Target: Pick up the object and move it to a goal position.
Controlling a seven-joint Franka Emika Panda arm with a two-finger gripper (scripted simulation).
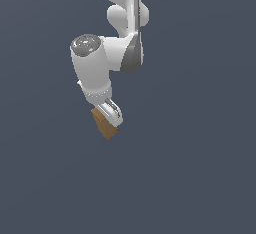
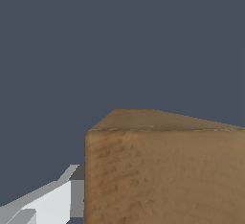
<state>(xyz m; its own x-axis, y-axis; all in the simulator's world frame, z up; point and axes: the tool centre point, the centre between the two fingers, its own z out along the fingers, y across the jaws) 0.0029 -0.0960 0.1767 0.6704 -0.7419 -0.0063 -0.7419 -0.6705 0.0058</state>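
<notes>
The object, a small brown wooden block [image 1: 106, 128], sits tilted between the fingers of my gripper [image 1: 112, 121] under the white arm in the exterior view. The jaws are closed against its sides. In the wrist view the block [image 2: 162, 170] fills the near part of the picture, with its lighter end face showing. One white finger [image 2: 48, 201] lies right against its side; the other finger is hidden. I cannot tell whether the block touches the floor.
A flat, dark blue-grey surface [image 1: 200, 178] fills both views. No other objects, edges or goal marker show.
</notes>
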